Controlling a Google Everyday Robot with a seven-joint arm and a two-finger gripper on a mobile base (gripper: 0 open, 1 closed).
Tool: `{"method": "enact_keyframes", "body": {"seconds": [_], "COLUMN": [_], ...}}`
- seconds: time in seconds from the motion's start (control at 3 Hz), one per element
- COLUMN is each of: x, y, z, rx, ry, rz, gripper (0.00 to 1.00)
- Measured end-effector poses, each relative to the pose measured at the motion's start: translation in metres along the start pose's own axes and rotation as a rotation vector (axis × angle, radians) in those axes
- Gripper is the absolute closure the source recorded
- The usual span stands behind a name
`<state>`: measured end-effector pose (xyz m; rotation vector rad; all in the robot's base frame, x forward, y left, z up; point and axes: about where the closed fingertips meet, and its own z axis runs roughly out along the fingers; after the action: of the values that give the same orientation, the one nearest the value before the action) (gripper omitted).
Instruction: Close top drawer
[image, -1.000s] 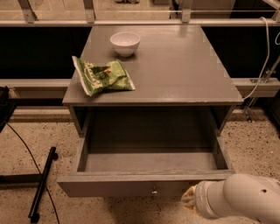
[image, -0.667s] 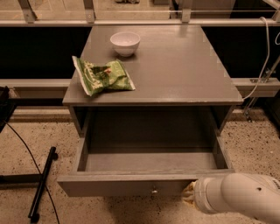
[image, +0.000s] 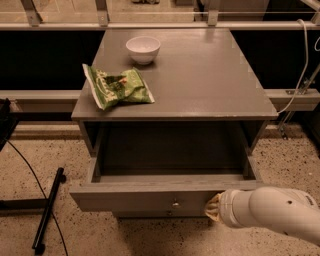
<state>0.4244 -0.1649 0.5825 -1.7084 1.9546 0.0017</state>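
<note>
The top drawer (image: 150, 197) of the grey cabinet is pulled out and looks empty inside. Its long front panel has a small round knob (image: 175, 203) near the middle. My gripper (image: 214, 208) is at the right part of the front panel, right against it, with the white arm (image: 272, 212) coming in from the lower right. The arm hides most of the gripper.
On the cabinet top (image: 200, 75) lie a green chip bag (image: 117, 87) and a white bowl (image: 143, 49). A black stand leg (image: 47, 210) and cable lie on the speckled floor at left. A rail and dark gap run behind the cabinet.
The arm has shifted forward with the drawer front. The drawer looks less far out than before.
</note>
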Motion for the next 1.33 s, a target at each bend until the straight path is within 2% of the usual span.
{"method": "enact_keyframes", "body": {"seconds": [0.33, 0.67, 1.0, 1.33], "x": [-0.017, -0.018, -0.024, -0.027], "y": [-0.047, -0.048, -0.068, -0.091], "z": [0.031, 0.031, 0.031, 0.034], "rx": [0.05, 0.052, 0.087, 0.119], "ry": [-0.053, -0.054, -0.068, -0.112], "rz": [-0.001, -0.006, -0.043, -0.086], "gripper": [1.0, 1.0, 1.0, 1.0]}}
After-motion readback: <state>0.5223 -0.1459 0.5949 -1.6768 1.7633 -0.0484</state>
